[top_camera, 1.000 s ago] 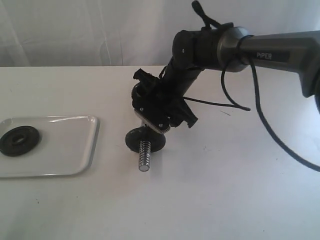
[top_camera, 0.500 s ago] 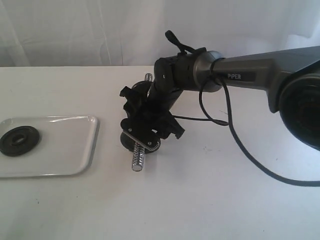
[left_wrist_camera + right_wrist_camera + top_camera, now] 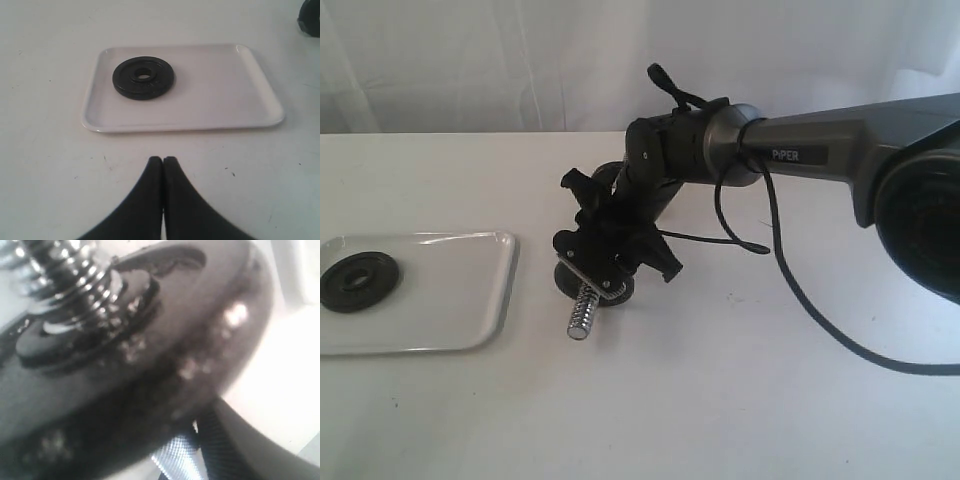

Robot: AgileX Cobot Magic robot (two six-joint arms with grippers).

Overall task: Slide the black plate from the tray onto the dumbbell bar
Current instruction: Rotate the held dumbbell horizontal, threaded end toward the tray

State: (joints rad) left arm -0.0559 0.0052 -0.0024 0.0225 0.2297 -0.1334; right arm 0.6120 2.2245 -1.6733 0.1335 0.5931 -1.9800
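Observation:
The black plate (image 3: 358,282) lies flat at the left end of the white tray (image 3: 470,300), and shows in the left wrist view as well (image 3: 143,78). My left gripper (image 3: 162,161) is shut and empty, over the table just short of the tray's (image 3: 225,100) long rim. My right gripper (image 3: 605,255) is closing on the dumbbell bar (image 3: 582,312), which lies on the table right of the tray. Another black disc (image 3: 592,285) sits on the bar against the gripper. Up close, that disc (image 3: 165,365) fills the right wrist view, with the threads (image 3: 65,270) poking through it.
A black cable (image 3: 790,280) hangs from the right arm and loops over the table on the right. A second dark disc (image 3: 610,178) peeks out behind the right wrist. White curtain stands behind the table.
The right arm has swung left toward the tray, turning the bar and its discs. The bar's threaded end now points more to the left. Plate and tray have not moved.

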